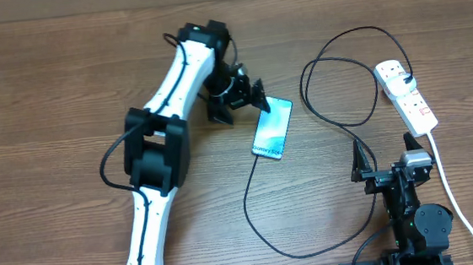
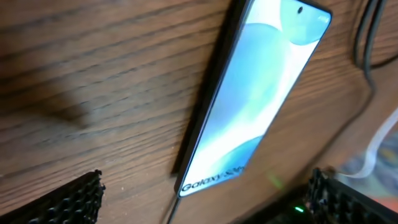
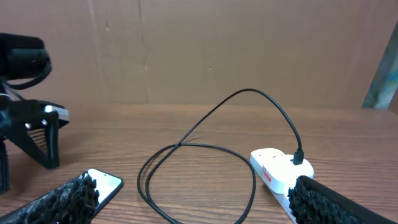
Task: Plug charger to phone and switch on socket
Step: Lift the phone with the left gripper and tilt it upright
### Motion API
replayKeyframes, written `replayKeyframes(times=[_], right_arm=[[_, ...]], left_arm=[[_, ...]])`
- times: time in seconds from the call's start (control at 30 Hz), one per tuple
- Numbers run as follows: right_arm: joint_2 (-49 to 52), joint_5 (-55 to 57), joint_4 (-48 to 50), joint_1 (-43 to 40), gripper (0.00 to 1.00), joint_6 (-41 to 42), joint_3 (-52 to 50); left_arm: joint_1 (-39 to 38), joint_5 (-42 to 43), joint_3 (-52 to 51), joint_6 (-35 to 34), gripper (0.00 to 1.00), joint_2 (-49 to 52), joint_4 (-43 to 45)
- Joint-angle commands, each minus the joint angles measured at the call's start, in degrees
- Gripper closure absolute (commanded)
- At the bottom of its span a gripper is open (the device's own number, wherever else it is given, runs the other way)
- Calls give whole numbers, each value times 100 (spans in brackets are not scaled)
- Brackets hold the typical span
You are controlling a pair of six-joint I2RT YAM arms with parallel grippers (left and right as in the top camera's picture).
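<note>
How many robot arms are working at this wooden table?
2. A white-and-black robot arm stretches from the overhead view's bottom left toward the slim blue-screened smartphone. A compact black robot arm sits folded at bottom right, below the white power strip. None seems hidden.

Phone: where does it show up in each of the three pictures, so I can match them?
Overhead: the phone lies near the picture's centre, screen up.
Left wrist: it fills the middle, slanting from bottom centre to top right.
Right wrist: only one corner shows, at bottom left.
Shared landmark: the black charger cable, to the phone's right in every view.
</note>
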Motion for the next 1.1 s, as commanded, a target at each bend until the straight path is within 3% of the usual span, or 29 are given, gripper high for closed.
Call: replayKeyframes(times=[0.0, 0.17, 0.4, 0.73, 1.07], right_arm=[[-46, 55, 31, 20, 0, 15, -57], [-46, 52, 31, 20, 0, 15, -57], [-46, 52, 31, 20, 0, 15, -57], [-46, 52, 31, 20, 0, 15, -57], [-46, 52, 31, 20, 0, 15, -57]], left_arm=[[-251, -1239, 643, -83, 0, 15, -39], [-780, -2518, 1309, -109, 0, 15, -74], [-1602, -3965, 1029, -483, 0, 24, 24], [-1845, -4054, 577, -1097, 0, 24, 350], [-1954, -3770, 420, -962, 0, 24, 732]])
